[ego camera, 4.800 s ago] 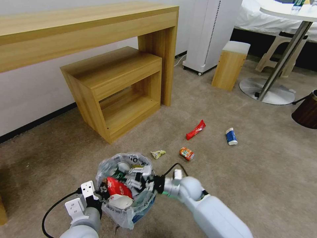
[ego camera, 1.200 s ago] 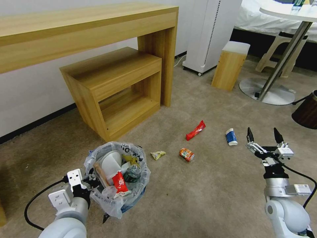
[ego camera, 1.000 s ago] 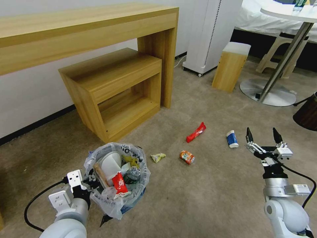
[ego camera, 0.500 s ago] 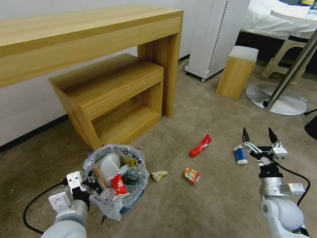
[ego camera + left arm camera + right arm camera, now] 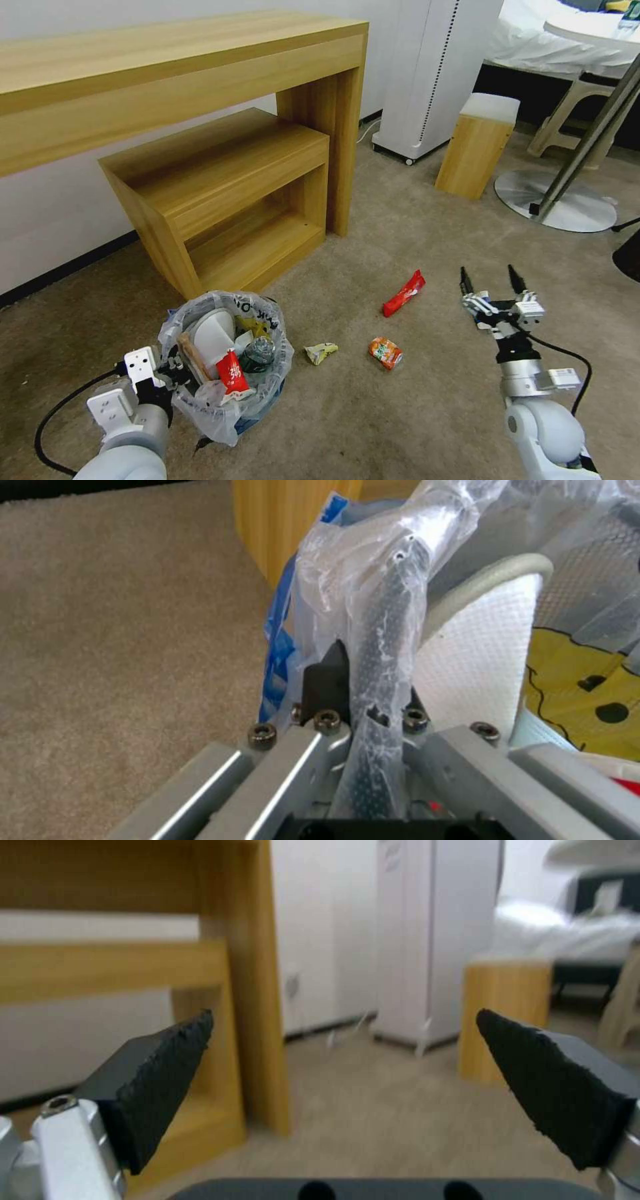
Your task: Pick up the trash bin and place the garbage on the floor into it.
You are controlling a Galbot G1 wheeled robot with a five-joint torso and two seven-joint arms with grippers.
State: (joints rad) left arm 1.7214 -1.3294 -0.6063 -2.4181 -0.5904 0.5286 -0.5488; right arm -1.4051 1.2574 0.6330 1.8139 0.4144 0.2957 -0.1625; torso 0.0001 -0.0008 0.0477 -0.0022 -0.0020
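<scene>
The trash bin (image 5: 223,363) sits in the lower left of the head view, held up by the left gripper (image 5: 168,373), whose fingers are clamped on its bag-covered rim; the left wrist view shows the dark rim (image 5: 390,630) wrapped in crinkly plastic running between them. Inside the bin lie a white slipper (image 5: 212,335), a wooden stick (image 5: 189,357), a red wrapper (image 5: 230,371), a plastic bottle (image 5: 257,353) and something yellow (image 5: 253,327). The bin's blue side (image 5: 277,635) shows beside the rim in the left wrist view.

On the floor (image 5: 400,413), just right of the bin, lies a crumpled yellowish wrapper (image 5: 321,352). Further right is a crushed orange can (image 5: 386,352), and above it a long red wrapper (image 5: 404,293).

The right gripper (image 5: 492,282) is raised at the right of the head view, right of the can and the red wrapper, pointing forward with its fingers (image 5: 160,1080) spread wide apart and holding nothing. A wooden desk (image 5: 180,60) with a low wooden shelf (image 5: 220,193) under it fills the upper left.
</scene>
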